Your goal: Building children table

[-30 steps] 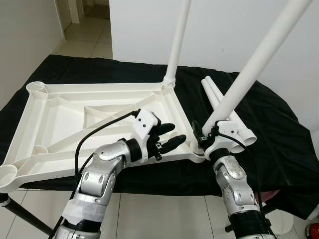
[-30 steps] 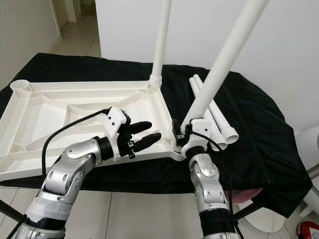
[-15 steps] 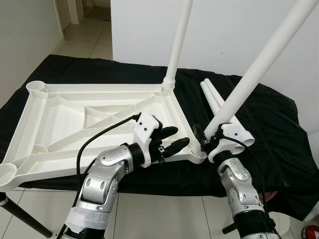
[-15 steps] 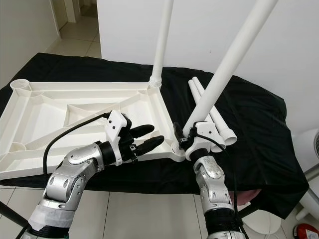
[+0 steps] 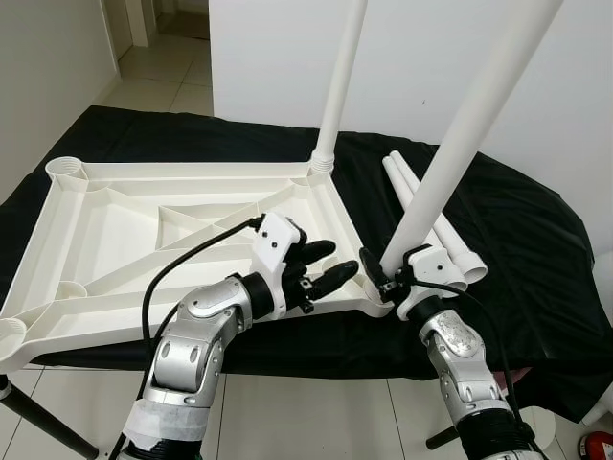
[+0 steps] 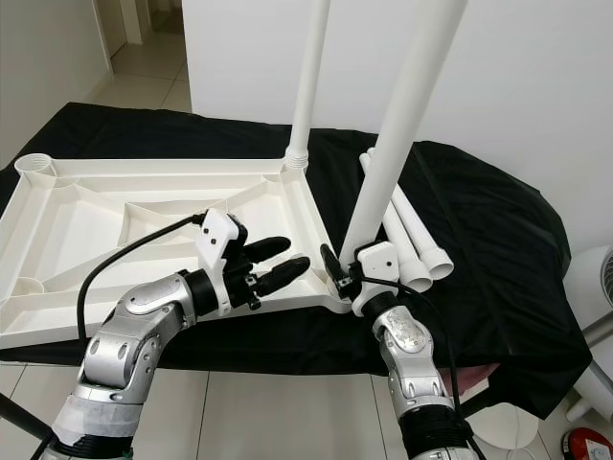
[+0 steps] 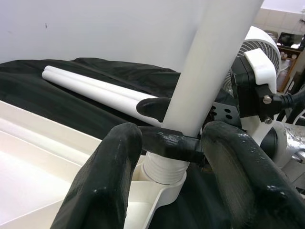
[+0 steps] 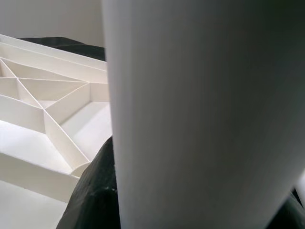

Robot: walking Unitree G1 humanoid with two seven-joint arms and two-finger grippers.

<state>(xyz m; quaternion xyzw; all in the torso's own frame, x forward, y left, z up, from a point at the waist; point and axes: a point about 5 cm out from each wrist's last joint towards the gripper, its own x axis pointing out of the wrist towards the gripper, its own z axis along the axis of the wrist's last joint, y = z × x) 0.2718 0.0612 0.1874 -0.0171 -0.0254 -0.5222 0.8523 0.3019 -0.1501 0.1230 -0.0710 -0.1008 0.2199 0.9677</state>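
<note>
Gripping low, right gripper (image 5: pixel 381 278) fingers clamp the stiff, light leg (image 5: pixel 460 144); left gripper (image 5: pixel 328 268) fingers spread, empty.

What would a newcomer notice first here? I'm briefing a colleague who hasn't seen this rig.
The long white leg that the right claw grips, its threaded end at the near right corner socket of the upturned white tabletop. Another leg already stands at the far right corner, and the open left claw hovers beside the socket.
</note>
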